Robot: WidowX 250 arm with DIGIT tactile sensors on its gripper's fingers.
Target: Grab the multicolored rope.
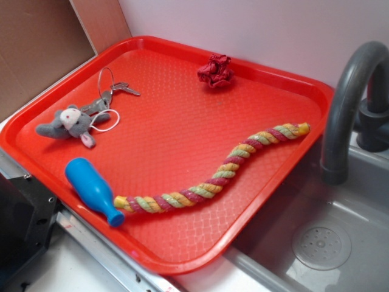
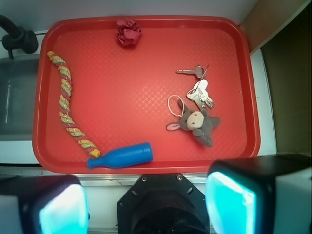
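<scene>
Twisted yellow, pink and green cotton rope (image 2: 68, 107) lies at nine o'clock on my red plastic tray (image 2: 146, 168); gripper (image 2: 146, 202) wide open, empty, approach pending: I must descend.

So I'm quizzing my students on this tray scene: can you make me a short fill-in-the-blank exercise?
1. The multicolored rope lies on a ____ tray.
2. One rope end lies by the neck of the ____ bottle.
3. The keys are attached to a plush ____.
4. The open gripper holds ____.

Missing words: red; blue; mouse; nothing
</scene>
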